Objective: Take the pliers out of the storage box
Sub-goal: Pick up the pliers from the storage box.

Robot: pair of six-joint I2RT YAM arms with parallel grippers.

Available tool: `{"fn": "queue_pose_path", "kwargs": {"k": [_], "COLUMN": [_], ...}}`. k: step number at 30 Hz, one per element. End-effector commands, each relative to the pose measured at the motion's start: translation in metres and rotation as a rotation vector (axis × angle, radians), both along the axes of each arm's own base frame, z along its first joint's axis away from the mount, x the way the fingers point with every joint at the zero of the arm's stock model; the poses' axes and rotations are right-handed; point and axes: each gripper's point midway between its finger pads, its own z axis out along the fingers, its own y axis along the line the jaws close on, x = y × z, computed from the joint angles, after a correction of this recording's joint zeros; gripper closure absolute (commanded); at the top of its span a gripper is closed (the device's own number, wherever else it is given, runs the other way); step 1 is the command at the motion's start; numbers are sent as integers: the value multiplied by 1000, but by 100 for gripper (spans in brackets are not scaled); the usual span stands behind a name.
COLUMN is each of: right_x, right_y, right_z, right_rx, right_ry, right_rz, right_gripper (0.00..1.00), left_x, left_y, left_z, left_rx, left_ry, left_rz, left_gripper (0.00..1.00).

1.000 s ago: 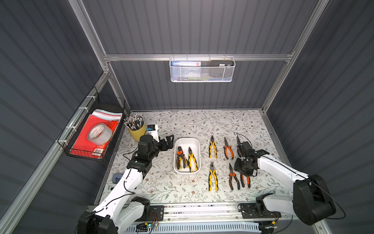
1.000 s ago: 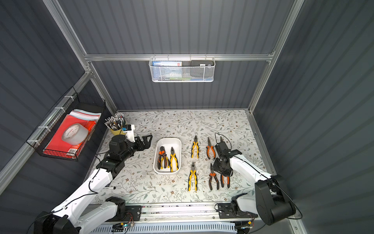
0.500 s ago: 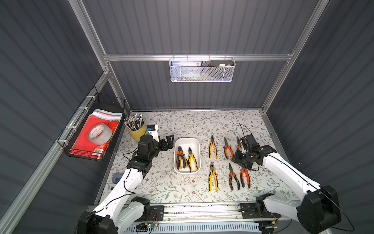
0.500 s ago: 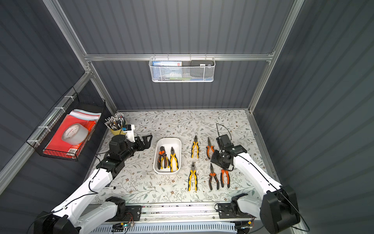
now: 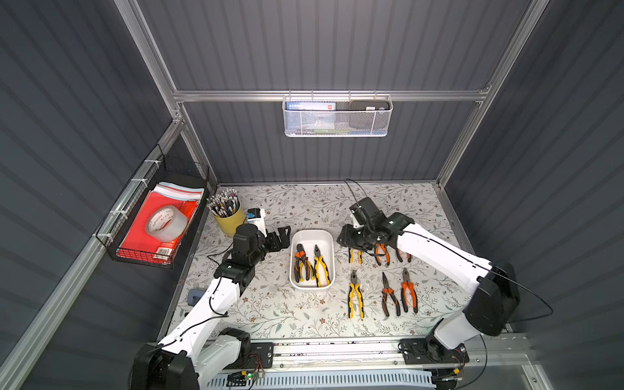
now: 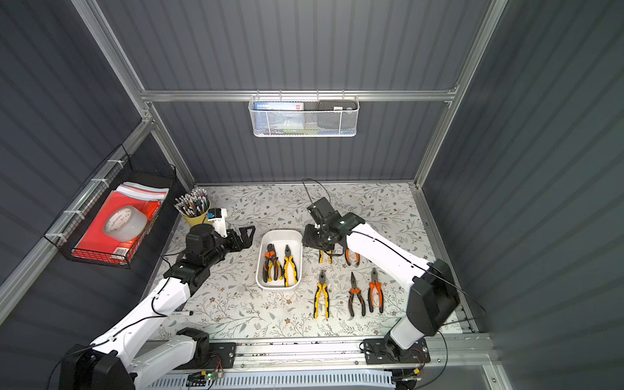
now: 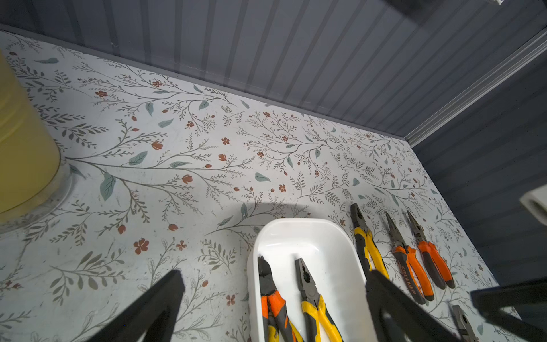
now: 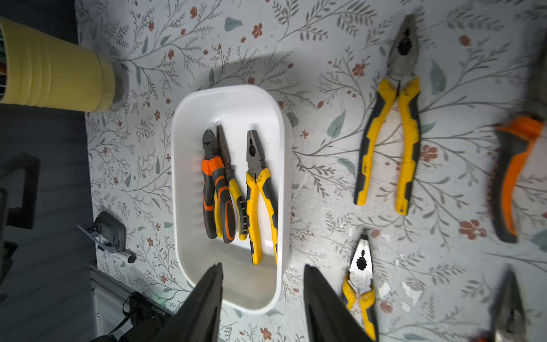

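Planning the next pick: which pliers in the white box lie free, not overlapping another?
The yellow-handled blunt-nosed pair; the orange-handled pair lies across a long-nosed one.

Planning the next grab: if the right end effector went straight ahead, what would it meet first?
Probably the shallow white plastic storage box, its bare end by the yellow-handled pliers; depth unclear.

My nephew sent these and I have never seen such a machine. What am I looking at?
It is a robot: a white left arm and right arm, each ending in a two-fingered pincer. Two pictures look down from overhead; two come from cameras on the wrists. On the flowered table stands a white box with three pliers inside; six more pliers lie beside it. A yellow cup of pens stands near the left arm. The left pincer and right pincer are open, holding nothing.
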Motion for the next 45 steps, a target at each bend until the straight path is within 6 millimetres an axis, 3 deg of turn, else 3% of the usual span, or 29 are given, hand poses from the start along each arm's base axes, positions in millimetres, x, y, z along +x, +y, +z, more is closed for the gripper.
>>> {"fn": "queue_pose_path", "kwargs": {"k": [1,5,9,22,32,40,45], "right_x": [2,2,4,-9,-6,-8,-10], "right_y": [23,51,62,65,58,60,62], "right_z": [-15,-35,-53,-110,-114,-127,-132], "right_rx": [-40,-61,-85,-356,-513,-520,-511], "right_ry": [15,45,75,140,106,131,151], "right_rz": [23,56,59,157,195,214,211], "right_gripper": [48,48,50,52,53,52,45], "left_x": [1,1,1,0,1,2,2], "left_y": [1,1,1,-1,-1,-2,-2], "left_z": [5,5,5,4,3,1,1], "left_rx": [14,15,16,14,14,15,14], "left_ry": [-5,-6,-6,-4,0,4,4], "left_rz": [5,4,2,-4,-8,-8,-8], "left_gripper": [1,1,1,1,1,1,1]}}
